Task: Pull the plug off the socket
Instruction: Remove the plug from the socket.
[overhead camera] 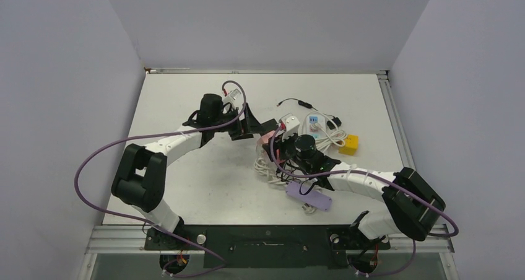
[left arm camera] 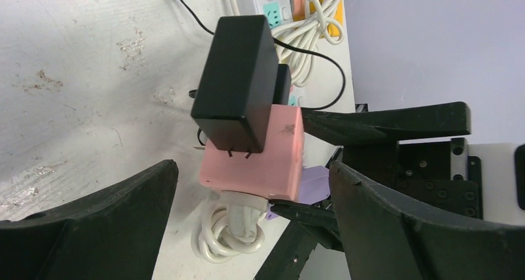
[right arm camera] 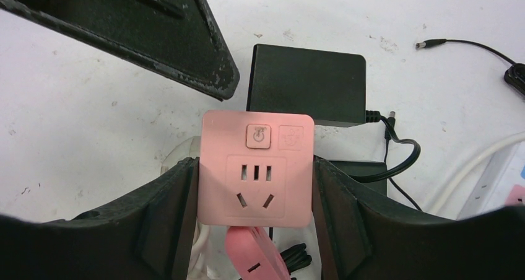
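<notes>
Left tool (left arm camera: 254,168): spread wide and holding nothing, a finger on either side of the plug (left arm camera: 238,82), clear of it.
Right tool (right arm camera: 255,193): pinching the pink socket (right arm camera: 257,175) by two opposite sides, just right of the worktop's (right arm camera: 93,106) middle.
Progress: the pull has not begun. The plug is still in the socket and no pins show, so the grip and the pull are still to come.
Plug: a black boxy adapter with a thin black cord, at the socket's far edge; it is still plugged in.
</notes>
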`<control>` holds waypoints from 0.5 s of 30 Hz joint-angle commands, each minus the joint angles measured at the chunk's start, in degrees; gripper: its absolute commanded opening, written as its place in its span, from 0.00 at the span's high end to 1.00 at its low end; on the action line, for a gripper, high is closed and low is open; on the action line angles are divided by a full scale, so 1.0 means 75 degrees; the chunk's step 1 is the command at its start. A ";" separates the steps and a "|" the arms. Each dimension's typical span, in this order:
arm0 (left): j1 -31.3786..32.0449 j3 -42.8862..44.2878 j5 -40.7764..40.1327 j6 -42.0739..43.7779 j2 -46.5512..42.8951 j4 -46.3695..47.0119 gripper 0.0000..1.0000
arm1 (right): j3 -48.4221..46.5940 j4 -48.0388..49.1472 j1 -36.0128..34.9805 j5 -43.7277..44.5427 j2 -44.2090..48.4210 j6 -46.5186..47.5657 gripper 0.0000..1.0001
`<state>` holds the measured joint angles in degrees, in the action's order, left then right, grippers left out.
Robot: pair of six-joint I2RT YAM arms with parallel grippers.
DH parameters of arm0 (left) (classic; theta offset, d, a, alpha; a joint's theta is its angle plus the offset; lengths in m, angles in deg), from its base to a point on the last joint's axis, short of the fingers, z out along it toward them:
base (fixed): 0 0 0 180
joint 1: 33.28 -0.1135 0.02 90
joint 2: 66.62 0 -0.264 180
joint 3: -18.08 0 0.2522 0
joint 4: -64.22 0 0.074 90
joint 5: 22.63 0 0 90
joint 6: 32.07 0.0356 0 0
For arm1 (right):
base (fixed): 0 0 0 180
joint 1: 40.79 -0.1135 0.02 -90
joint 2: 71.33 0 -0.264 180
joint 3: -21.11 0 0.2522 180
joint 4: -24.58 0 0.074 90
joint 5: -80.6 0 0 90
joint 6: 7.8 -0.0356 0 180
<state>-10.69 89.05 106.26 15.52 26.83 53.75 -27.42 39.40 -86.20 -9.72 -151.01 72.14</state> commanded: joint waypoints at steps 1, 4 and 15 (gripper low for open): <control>0.0087 0.0105 0.0127 -0.0005 0.0139 0.0188 0.11 | -0.0093 0.1841 -0.0073 0.0415 0.0723 -0.0268 0.95; 0.0113 0.0089 0.0205 -0.0095 0.0223 0.0263 0.11 | -0.0019 0.2047 -0.0088 0.0390 0.0871 -0.0363 0.95; 0.0384 -0.0089 0.0905 -0.0550 0.0290 0.1359 0.18 | 0.0064 0.2258 -0.0196 0.0444 0.1034 -0.0434 0.95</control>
<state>-8.09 88.94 109.76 13.29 28.82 57.40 -25.71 43.11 -87.12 -7.69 -147.45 70.78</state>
